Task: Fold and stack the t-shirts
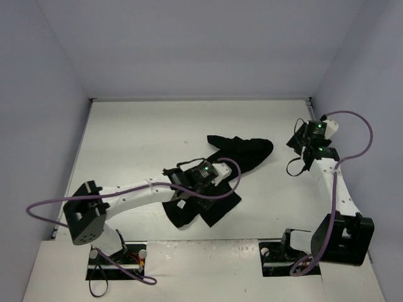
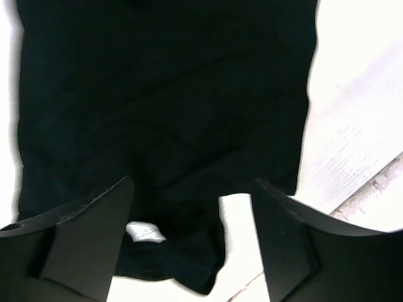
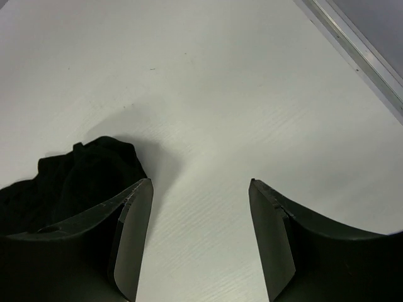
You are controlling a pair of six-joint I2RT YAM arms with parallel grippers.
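The black t-shirt (image 1: 234, 158) lies crumpled on the white table, running from the middle toward the near left. My left gripper (image 1: 200, 185) hangs low over its near half, open. In the left wrist view the t-shirt (image 2: 164, 94) fills most of the picture, with a small white label (image 2: 143, 233) between the spread fingers of the left gripper (image 2: 192, 182). Nothing is gripped. My right gripper (image 1: 295, 141) stands open to the right of the shirt, apart from it. In the right wrist view the right gripper (image 3: 200, 182) frames bare table, with a bunched end of the t-shirt (image 3: 82, 170) to its left.
Grey walls close the table (image 1: 138, 132) at the back and both sides. A metal edge strip (image 3: 359, 50) runs along the right side near my right gripper. The arm bases (image 1: 289, 245) and purple cables (image 1: 50, 204) sit at the near edge.
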